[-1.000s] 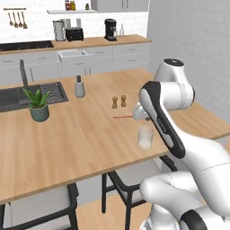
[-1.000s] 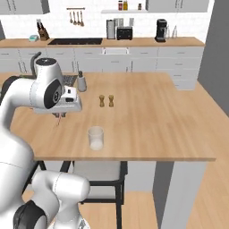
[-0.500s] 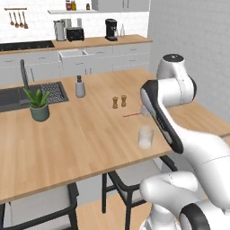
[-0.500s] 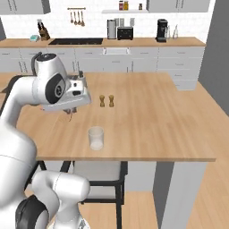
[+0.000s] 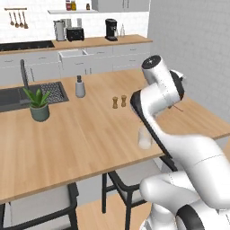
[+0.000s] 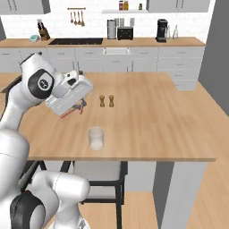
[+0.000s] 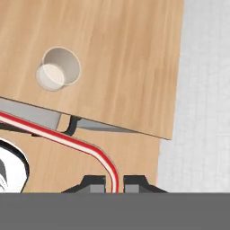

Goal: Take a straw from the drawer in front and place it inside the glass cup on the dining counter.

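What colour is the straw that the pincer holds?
The straw is red with a white stripe along it, clearest in the hand view, between the pincer tips.

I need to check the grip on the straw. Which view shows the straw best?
The hand view: the straw runs large, pinched between the shut claw. The right base view shows a thin red line under the hand; the left base view, a faint sliver.

White tiled back wall (image 6: 89, 20) across the far side. Along it, a wood-topped run of grey cabinets (image 6: 179, 62) with a black hob (image 6: 76, 41), toaster (image 6: 125, 32) and coffee machine (image 6: 162, 30). Utensils (image 6: 77, 18) hang on the wall; a shelf (image 6: 123, 10) above carries jars. Grey wall (image 5: 193, 49) at right. Pale wooden floor (image 6: 138, 210). Dark-framed chairs (image 5: 121, 184) with grey seats tucked under the near edge. Even, soft light.
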